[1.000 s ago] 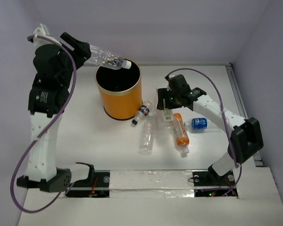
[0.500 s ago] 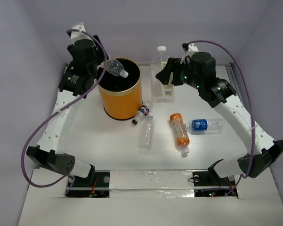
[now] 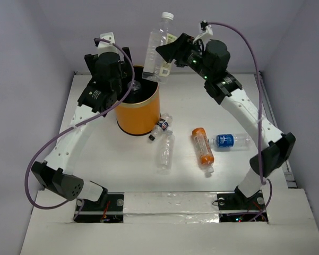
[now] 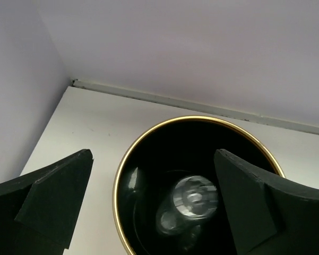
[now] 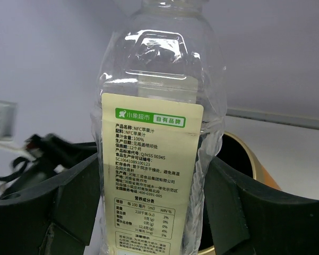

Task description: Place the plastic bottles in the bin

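The orange-yellow bin (image 3: 138, 113) stands at the back left; its gold rim (image 4: 148, 133) and black inside fill the left wrist view. A clear bottle (image 4: 194, 199) lies inside it. My left gripper (image 3: 128, 87) is open and empty just above the bin's left rim. My right gripper (image 3: 167, 56) is shut on the pale yellow-labelled bottle (image 3: 157, 50), held upright above the bin's right rim; its label (image 5: 148, 175) fills the right wrist view. On the table lie a small dark-labelled bottle (image 3: 159, 128), a clear bottle (image 3: 165, 151), an orange-labelled bottle (image 3: 203, 147) and a blue-labelled bottle (image 3: 229, 140).
The table's back wall runs close behind the bin (image 4: 201, 106). A metal rail (image 3: 273, 122) lines the table's right edge. Purple cables loop off both arms.
My left gripper let its clear bottle go into the bin and now hangs open over it. My right gripper lifted the yellow-labelled bottle up and left, from beside the bin to above its rim.
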### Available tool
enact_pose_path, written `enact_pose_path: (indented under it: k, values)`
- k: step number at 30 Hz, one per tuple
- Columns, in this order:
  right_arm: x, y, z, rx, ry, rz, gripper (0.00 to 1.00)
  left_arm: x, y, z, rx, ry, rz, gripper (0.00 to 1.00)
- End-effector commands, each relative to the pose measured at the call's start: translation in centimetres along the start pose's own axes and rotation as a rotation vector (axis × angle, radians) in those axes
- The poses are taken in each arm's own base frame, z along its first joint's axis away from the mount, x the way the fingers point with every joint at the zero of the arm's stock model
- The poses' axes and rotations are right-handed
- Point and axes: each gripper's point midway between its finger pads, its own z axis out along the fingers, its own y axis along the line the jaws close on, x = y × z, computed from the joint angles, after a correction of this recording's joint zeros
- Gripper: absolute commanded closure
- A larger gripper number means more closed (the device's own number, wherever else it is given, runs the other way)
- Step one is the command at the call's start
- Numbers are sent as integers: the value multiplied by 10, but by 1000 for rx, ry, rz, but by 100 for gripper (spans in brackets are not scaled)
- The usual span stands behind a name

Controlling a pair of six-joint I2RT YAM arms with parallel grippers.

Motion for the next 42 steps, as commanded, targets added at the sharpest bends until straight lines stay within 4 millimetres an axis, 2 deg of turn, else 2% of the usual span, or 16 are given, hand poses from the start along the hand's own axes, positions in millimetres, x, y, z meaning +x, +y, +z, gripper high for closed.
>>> enact_pose_path:
  k: [1, 7, 14, 16, 18, 19, 22, 28, 31, 32, 33, 36, 38, 39, 40, 42]
  values:
    - [-26, 32, 15, -118, -121, 33, 40, -47, 2, -23, 53, -101, -98, 1]
    - [-2, 28, 40, -100, -130, -76, 39, -60, -5, -44, 136, -74, -195, 1]
    - [51, 16, 61, -30, -64, -201, 37, -53, 4, -77, 189, -24, -294, 6]
    - [62, 17, 64, -36, -46, -205, 32, -55, 4, -85, 208, -21, -310, 9]
    - [73, 26, 64, -59, -21, -200, 15, -60, 4, -94, 234, -22, -326, 11]
    - [74, 26, 63, -57, -17, -203, 7, -71, 4, -99, 247, -38, -343, 11]
    - [69, 30, 53, -64, -24, -197, 4, -84, -3, -108, 305, -46, -360, 15]
    - [47, 33, 34, -30, -67, -230, 1, -78, -23, -109, 396, -13, -374, 22]
    - [39, 33, 13, -14, -94, -227, 30, -81, -40, -119, 478, -24, -362, 30]
    - [23, 39, -2, -7, -130, -220, 44, -79, -46, -119, 494, -18, -347, 32]
    - [36, 27, -10, 22, -103, -220, 66, -76, -59, -126, 540, -6, -332, 37]
    - [48, 12, -48, 78, -62, -223, 93, -52, -100, -140, 639, 54, -258, 48]
    - [64, -9, -72, 160, -3, -212, 100, -25, -122, -143, 670, 97, -203, 52]
    - [57, -6, -94, 167, -15, -197, 100, -15, -129, -146, 679, 117, -190, 56]
    - [84, -28, -109, 218, 41, -173, 100, 6, -141, -152, 706, 155, -165, 59]
    - [109, -55, -145, 329, 116, -139, 100, 26, -150, -157, 726, 203, -174, 71]
